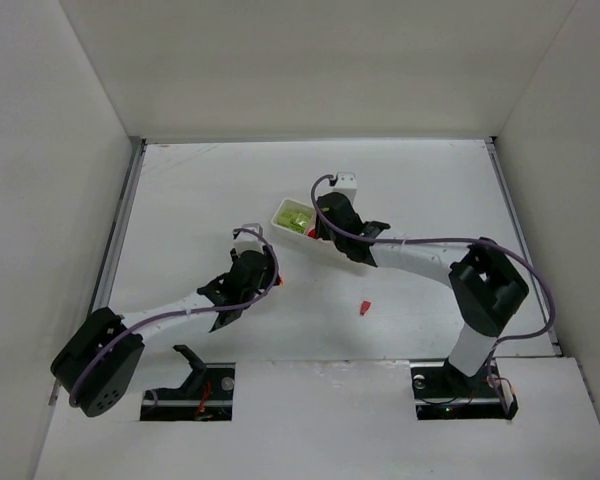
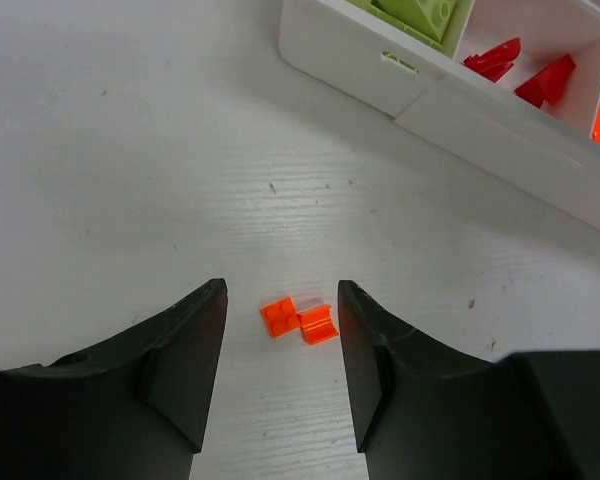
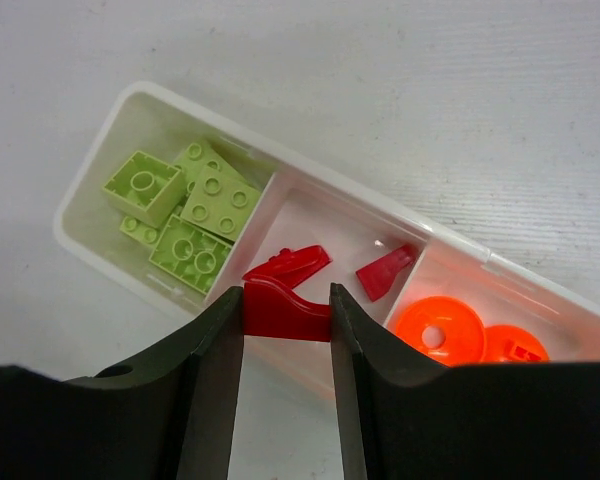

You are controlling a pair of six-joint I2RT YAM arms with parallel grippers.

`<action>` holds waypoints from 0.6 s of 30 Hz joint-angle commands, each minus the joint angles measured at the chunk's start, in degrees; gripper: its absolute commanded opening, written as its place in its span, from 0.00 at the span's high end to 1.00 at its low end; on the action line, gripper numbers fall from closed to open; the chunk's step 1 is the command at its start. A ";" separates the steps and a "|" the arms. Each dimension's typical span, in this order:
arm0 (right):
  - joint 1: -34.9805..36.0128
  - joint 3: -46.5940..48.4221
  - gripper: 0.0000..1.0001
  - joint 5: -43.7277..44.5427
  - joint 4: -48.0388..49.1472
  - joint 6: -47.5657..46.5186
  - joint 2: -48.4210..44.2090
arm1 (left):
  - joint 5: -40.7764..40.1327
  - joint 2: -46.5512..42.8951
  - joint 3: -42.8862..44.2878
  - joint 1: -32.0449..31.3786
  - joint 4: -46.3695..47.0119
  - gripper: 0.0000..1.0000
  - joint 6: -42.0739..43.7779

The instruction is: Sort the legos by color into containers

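Nearest the arm bases, a loose red lego (image 1: 364,307) lies on the worktop (image 1: 430,190). It sits between the two arms, closer to the right arm's side, and neither end effector is at it.

A little farther out, the left end effector (image 2: 279,292) is about half open, its fingers closing above the worktop. The orange legos (image 2: 300,321) sit in the gap between the fingers, nearer the finger on the right of the wrist view. Their long axis runs roughly from finger to finger, slightly tilted, so we judge that closing would press them end to end. We cannot tell whether they are clicked together or merely touching, but the fingers hang a few centimetres over the surface.

Farthest out, the right end effector (image 3: 286,295) is clenched on a red slope piece (image 3: 280,312) above the tray (image 3: 450,250). In the wrist view the piece hangs over the near wall of the middle compartment, where the sorted red pieces (image 3: 290,262) lie. The pale green blocks (image 3: 185,205) fill the compartment to the left and the orange discs (image 3: 435,330) the one to the right. The red compartment lies just ahead of the fingers, so we judge a small advance before letting go to be the safer course.

The orange compartment is cut off by the fingers and the frame edge. From above, the right arm hides most of the tray, and only its green end shows.
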 commanded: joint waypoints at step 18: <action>3.19 -10.71 0.52 0.05 7.35 -0.56 -12.17 | -0.83 6.14 5.61 -3.06 -4.59 0.69 1.35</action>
